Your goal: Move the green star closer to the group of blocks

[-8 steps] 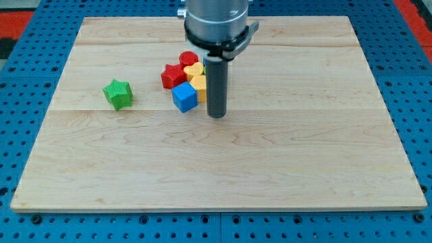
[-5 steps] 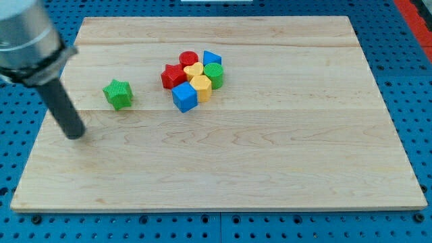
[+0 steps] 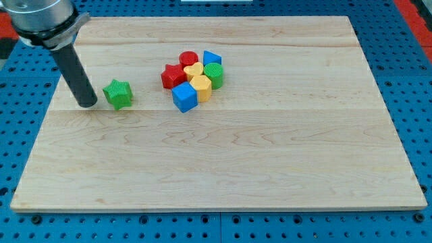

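The green star (image 3: pixel 118 94) lies on the wooden board (image 3: pixel 223 155) at the view's left. My tip (image 3: pixel 88 103) stands just left of the star, a small gap between them. To the star's right is the group: a red star (image 3: pixel 173 75), a red cylinder (image 3: pixel 188 59), a yellow heart (image 3: pixel 194 69), a yellow hexagon (image 3: pixel 200 86), a blue cube (image 3: pixel 184 97), a blue triangle (image 3: pixel 211 57) and a green cylinder (image 3: pixel 214 74), packed together.
The board sits on a blue pegboard surface (image 3: pixel 418 81). The arm's grey body (image 3: pixel 42 20) hangs over the board's top left corner.
My tip swung from right of the group to the board's left edge, then moved up and right to stand just left of the green star. No block has moved.
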You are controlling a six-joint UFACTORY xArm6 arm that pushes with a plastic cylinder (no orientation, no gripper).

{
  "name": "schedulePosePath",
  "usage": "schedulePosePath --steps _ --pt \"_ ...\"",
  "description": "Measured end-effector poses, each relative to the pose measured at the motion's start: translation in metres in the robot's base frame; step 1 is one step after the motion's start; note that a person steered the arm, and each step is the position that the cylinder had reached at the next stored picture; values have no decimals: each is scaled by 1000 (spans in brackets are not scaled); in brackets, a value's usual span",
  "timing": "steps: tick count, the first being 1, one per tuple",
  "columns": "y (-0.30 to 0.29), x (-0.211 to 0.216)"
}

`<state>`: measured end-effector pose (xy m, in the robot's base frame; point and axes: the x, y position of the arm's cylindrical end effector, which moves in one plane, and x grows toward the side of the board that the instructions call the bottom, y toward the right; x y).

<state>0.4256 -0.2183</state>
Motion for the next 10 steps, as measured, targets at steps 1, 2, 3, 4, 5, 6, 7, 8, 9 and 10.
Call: schedulePosePath --steps 1,2,3,4,5,6,7,8,9,10 --pt "5 -1" --pt "18 -2" --pt "45 -5" --pt "38 -10" --pt "-15 -10" --pt "-14 -23" --pt "7 -35" --pt "20 -32" --pt "57 -31" --pt "85 -31"
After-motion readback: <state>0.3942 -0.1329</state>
